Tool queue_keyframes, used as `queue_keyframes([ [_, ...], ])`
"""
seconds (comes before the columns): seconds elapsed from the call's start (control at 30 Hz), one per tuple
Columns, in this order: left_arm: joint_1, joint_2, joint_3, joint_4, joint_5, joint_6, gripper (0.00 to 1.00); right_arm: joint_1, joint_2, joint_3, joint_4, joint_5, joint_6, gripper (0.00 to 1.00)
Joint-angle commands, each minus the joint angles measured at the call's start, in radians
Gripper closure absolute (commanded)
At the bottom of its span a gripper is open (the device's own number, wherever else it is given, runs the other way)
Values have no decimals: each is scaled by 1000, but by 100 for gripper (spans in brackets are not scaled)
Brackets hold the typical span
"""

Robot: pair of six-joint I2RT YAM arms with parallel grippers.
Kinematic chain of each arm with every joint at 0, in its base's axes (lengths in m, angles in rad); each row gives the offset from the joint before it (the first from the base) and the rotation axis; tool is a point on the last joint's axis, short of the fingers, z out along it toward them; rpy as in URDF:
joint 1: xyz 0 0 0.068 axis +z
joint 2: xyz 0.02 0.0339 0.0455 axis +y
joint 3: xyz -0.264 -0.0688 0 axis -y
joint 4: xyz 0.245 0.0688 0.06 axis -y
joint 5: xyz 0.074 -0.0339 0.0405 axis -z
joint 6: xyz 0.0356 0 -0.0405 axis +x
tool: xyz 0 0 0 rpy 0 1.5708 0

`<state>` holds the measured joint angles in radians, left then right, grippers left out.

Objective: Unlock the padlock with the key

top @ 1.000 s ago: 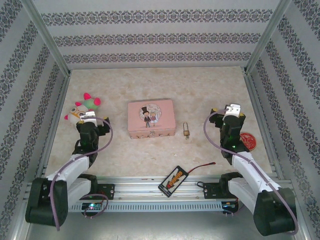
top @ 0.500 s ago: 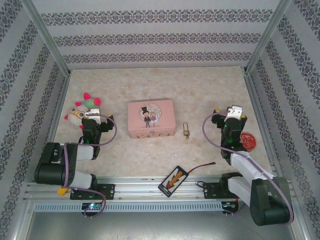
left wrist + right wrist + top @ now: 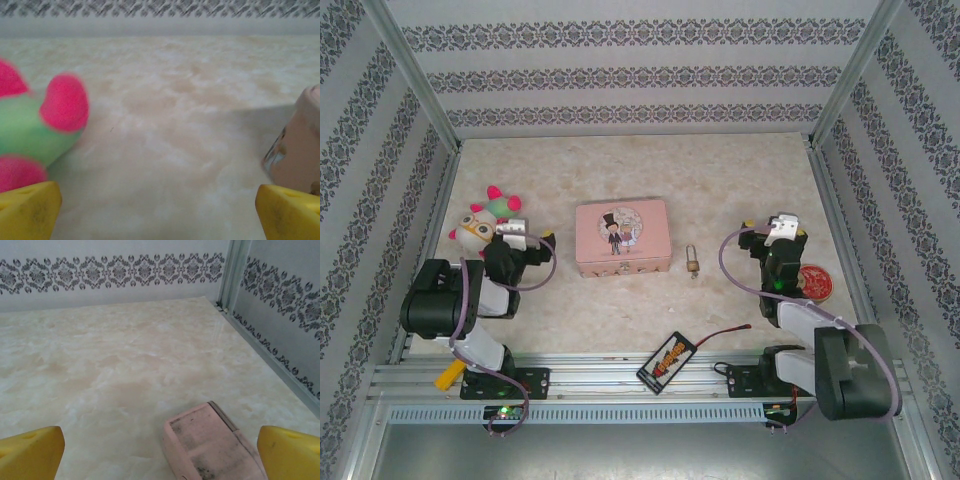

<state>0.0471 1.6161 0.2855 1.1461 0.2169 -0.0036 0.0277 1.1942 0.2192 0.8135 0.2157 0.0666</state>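
Note:
The small brass padlock (image 3: 693, 263) with its silver shackle stands on the marble tabletop just right of the pink tin box (image 3: 622, 237). The key is too small to make out. My left gripper (image 3: 517, 234) sits low between the plush toy (image 3: 486, 215) and the tin, well left of the padlock. In the left wrist view its jaws (image 3: 159, 215) are wide open on bare table, with the tin's side (image 3: 295, 155) at right. My right gripper (image 3: 775, 229) is right of the padlock, open (image 3: 160, 455) and holding nothing.
A grubby pink block (image 3: 215, 445) lies on the table just ahead of the right gripper's yellow fingertips (image 3: 292, 452). A red round disc (image 3: 816, 282) lies by the right wall. A black card (image 3: 667, 360) with a red wire (image 3: 725, 333) lies near the front rail.
Both arms have shifted, their elbows swung forward toward the tabletop. The left gripper has shifted slightly right; the right gripper has stayed nearly in place. Both stay open.

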Motion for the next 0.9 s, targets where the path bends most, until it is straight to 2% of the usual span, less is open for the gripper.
queue_keyframes([
  [0.0, 25, -31, 83, -169, 115, 23, 1, -11, 57, -4, 134, -57, -10, 2],
  [0.07, 30, -16, 75, -131, 110, 11, 1, -14, 108, 5, 168, -74, -4, 2],
  [0.23, 30, -22, 74, -141, 16, -15, 1, -23, 244, 28, 256, -140, -9, 2],
  [0.37, 30, -21, 70, -131, 20, -16, 1, -27, 350, 42, 353, -166, -4, 2],
  [0.5, 30, -21, 74, -136, 26, -12, 1, -51, 329, 80, 249, -216, 10, 2],
  [0.57, 30, -21, 76, -136, 27, -10, 1, -65, 347, 133, 185, -363, -18, 2],
  [0.6, 30, -20, 74, -137, 27, -11, 1, -56, 339, 151, 153, -360, -32, 2],
  [0.67, 30, -21, 73, -137, 28, -11, 1, -69, 336, 145, 160, -433, -41, 2],
  [0.87, 30, -21, 75, -138, 29, -11, 1, -69, 341, 140, 181, -455, -47, 2],
])
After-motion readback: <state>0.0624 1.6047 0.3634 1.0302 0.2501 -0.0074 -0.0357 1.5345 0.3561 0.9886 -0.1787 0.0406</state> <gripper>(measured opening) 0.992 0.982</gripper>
